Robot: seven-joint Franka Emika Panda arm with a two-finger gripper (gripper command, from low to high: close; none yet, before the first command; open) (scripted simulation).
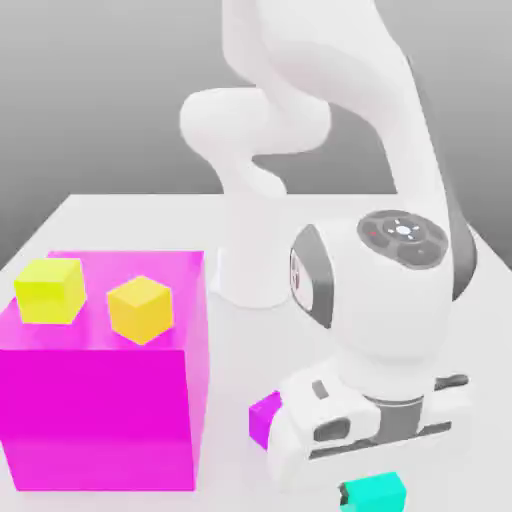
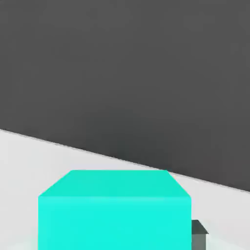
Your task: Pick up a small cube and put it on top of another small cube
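Thing: you have one small cube (image 1: 375, 491), plain teal, with no markings.
Look: its faces are flat and evenly coloured; in the hand view the small cube (image 2: 114, 215) shows you a darker top face and a brighter front face.
Pose: it sits square and upright, not tilted.
Place: you find it on the white table (image 1: 240, 340), low in the exterior view and towards that view's right.
Neighbour: it lies just below the arm's white hand; whether it touches the table, you cannot tell.
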